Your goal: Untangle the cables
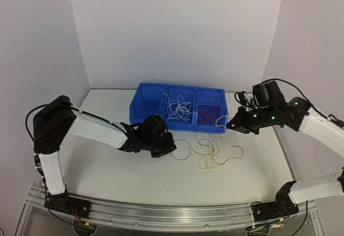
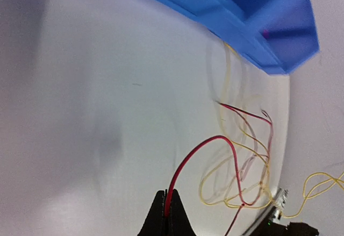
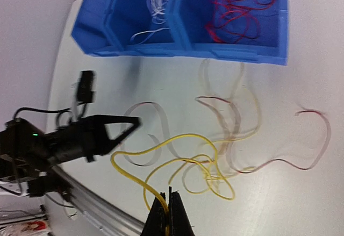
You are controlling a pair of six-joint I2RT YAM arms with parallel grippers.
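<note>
Top view: the cables [image 1: 212, 152] lie tangled on the table [image 1: 107, 171] before the blue bin [image 1: 148, 93], between the left gripper [image 1: 167, 149] and the right gripper [image 1: 232, 124]; bare table lies to the left. Left wrist: jaws clamped on the red cable [image 2: 199, 147], which arcs ahead into the tangle. Right wrist: jaws clamped on the yellow cable [image 3: 161, 145], looping forward; drawing the two apart sideways looks unobstructed.

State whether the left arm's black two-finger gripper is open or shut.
Shut: the left gripper pinches the thin red wire between closed jaws.

White tabletop [image 1: 107, 174] was enclosed by a plain white back panel [image 1: 177, 31] and side panels [image 1: 37, 48], evenly lit, aluminium rail [image 1: 172, 215] along near edge.
</note>
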